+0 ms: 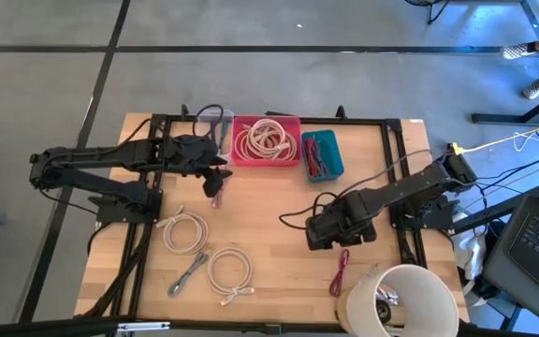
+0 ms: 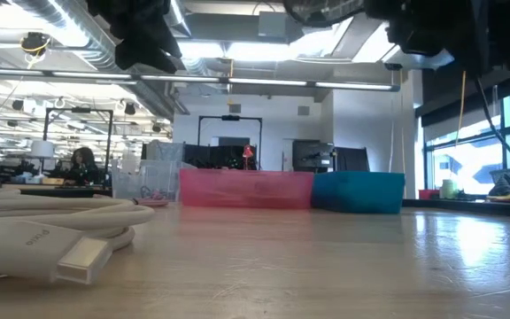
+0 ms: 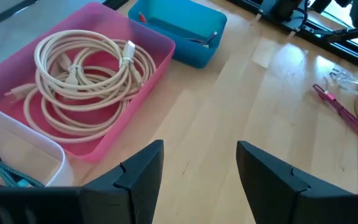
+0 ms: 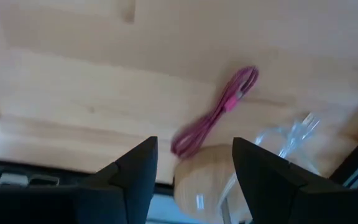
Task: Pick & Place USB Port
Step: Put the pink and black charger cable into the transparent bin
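Observation:
A magenta USB cable lies folded on the table at the near right; it also shows in the right wrist view and in the left wrist view. My right gripper hangs open and empty above the table, just left of and beyond that cable; its fingers stand apart over bare wood. My left gripper is open and empty, above the table just in front of the pink bin, which holds coiled white cables.
A blue bin with cables stands right of the pink bin, and a clear bin stands left of it. Two white cable coils and a grey cable lie at the near left. A round white container stands at the near right corner.

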